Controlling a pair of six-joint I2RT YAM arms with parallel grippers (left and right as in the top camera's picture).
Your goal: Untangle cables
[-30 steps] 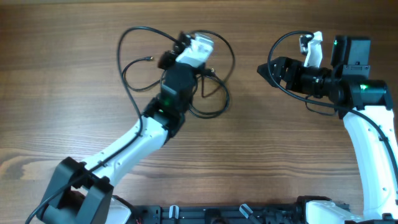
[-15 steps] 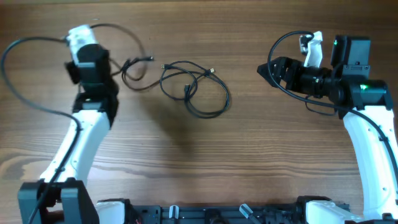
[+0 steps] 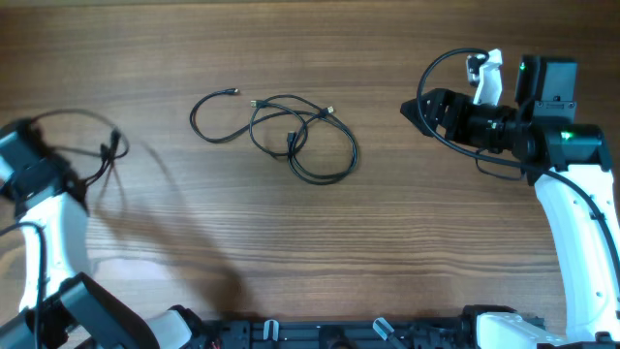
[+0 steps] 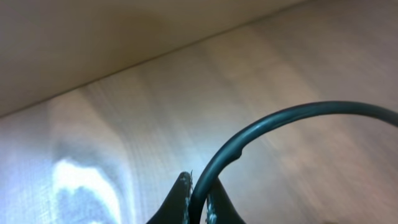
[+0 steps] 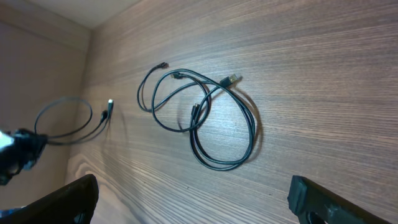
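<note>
Left pincer: our left gripper (image 4: 198,190) is closed tight on one thin black cord with a small plug end (image 4: 280,117). It holds it up at the far left edge of the brown wooden table (image 3: 291,242).
Right pincer: our right gripper (image 3: 405,107) has its jaws spread wide and holds nothing. It hovers to the right of the heap, with its tips aimed at it.
Where the cables are: the remaining tangle of thin black cords (image 3: 291,141) lies flat near the middle of the table. It is well apart from the held cord and from both grippers.
Handling: we judge these cords very light, limp and a little springy, so they keep their curl. They look smooth enough to slip through a loose pinch, and pulling one loop may drag its neighbours.
Where to take hold: we would pinch near a free plug end, or on the outer arc of the big loop. We would stay away from the crossings.
Pointing and long axis: in the overhead view the tangle is stretched left to right, with a small loop on the left and a larger oval on the right. The held cord arcs out from the jaws, and its free tip faces the back of the table.
</note>
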